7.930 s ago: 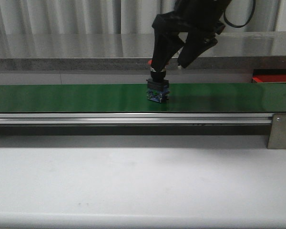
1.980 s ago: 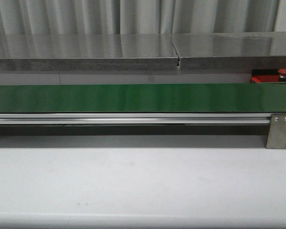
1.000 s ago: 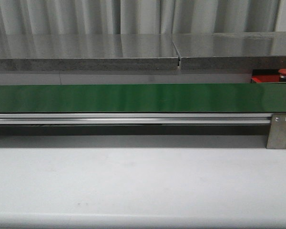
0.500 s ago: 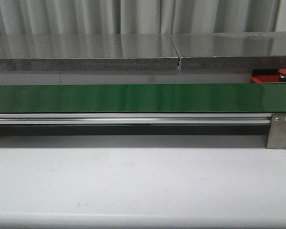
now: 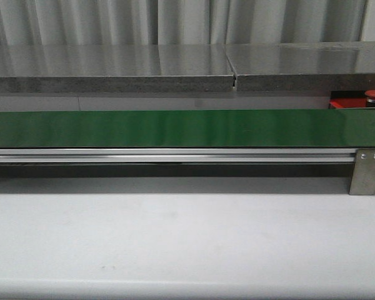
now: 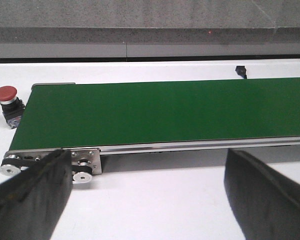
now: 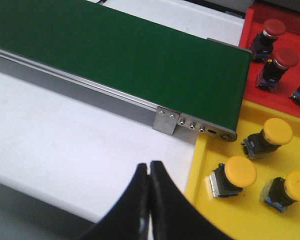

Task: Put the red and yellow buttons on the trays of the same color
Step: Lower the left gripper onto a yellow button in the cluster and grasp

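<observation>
Left gripper (image 6: 150,195) fingers spread apart, empty; right gripper (image 7: 149,200) fingers pressed together, empty; yellow buttons (image 7: 235,176) lie on the yellow tray (image 7: 225,220), lower right.

Green belt (image 5: 175,128) on a white table (image 5: 175,237) — steel-railed.

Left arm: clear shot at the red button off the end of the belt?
Probably yes. The left pincer is open, and the red button stands upright on the white table just off the green belt's end, nothing between them.
</observation>
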You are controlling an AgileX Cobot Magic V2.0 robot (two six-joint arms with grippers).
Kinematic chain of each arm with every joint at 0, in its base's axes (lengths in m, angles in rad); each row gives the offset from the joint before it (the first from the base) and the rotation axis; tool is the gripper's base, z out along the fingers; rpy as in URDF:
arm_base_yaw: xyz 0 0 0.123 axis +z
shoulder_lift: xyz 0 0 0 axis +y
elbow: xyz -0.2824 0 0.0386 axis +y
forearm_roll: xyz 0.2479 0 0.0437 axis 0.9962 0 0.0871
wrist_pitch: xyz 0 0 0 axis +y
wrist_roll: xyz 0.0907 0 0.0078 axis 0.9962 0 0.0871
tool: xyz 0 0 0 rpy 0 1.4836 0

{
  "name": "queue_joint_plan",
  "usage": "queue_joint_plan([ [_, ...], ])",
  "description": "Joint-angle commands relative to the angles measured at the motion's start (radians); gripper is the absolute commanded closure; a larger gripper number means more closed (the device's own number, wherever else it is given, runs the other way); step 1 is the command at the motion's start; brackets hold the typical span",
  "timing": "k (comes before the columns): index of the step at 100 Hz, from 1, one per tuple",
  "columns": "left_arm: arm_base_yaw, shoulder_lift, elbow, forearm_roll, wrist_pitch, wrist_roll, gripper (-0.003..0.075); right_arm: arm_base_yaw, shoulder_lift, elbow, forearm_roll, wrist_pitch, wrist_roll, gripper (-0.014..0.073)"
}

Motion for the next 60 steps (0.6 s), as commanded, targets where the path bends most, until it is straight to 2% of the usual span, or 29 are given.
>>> queue_joint_plan([
  [1,-0.003,0.013,-0.037,-0.019,-0.089,-0.005,0.0104,0.002,-0.005,-0.026,0.022,-0.052,-0.003,0.0712],
  [21,0.077,0.144,-0.154,0.036,-0.081,-0.132,0.0105,0.002,-0.005,-0.026,0.022,-0.052,-0.003,0.0712],
  [44,0.264,0.436,-0.371,0.006,-0.037,-0.134,0.0157,0.002,-0.005,-0.026,0.022,-0.052,-0.003,0.0712],
  [60,0.371,0.656,-0.506,-0.021,-0.03,-0.134,0.0158,0.002,-0.005,-0.026,0.022,-0.052,-0.003,0.0712],
])
